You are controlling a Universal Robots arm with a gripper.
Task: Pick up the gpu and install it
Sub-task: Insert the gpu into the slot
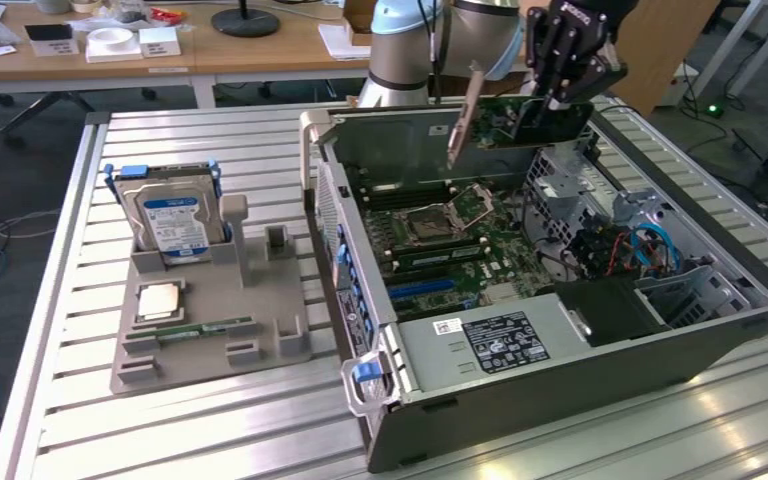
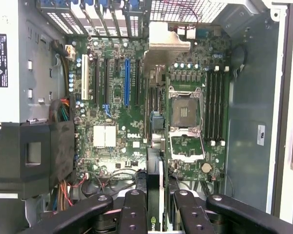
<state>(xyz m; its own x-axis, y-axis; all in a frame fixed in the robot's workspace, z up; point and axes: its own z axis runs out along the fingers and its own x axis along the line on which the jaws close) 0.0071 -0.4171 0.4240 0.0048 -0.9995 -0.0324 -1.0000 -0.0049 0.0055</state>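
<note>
1. Clenched in the pincer: the gpu, held on edge.
2. Hanging above the far end of the open computer case, over the motherboard.
3. Standing on the bench beside the case: grey holder with hard drive.

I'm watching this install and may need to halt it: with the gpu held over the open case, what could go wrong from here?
The gripper holds the gpu above the motherboard; a slip could drop it onto the open CPU socket.
The expansion slots sit close together, so a slightly off descent might miss the blue slot.
Its metal bracket could catch the rear slot covers.
</note>
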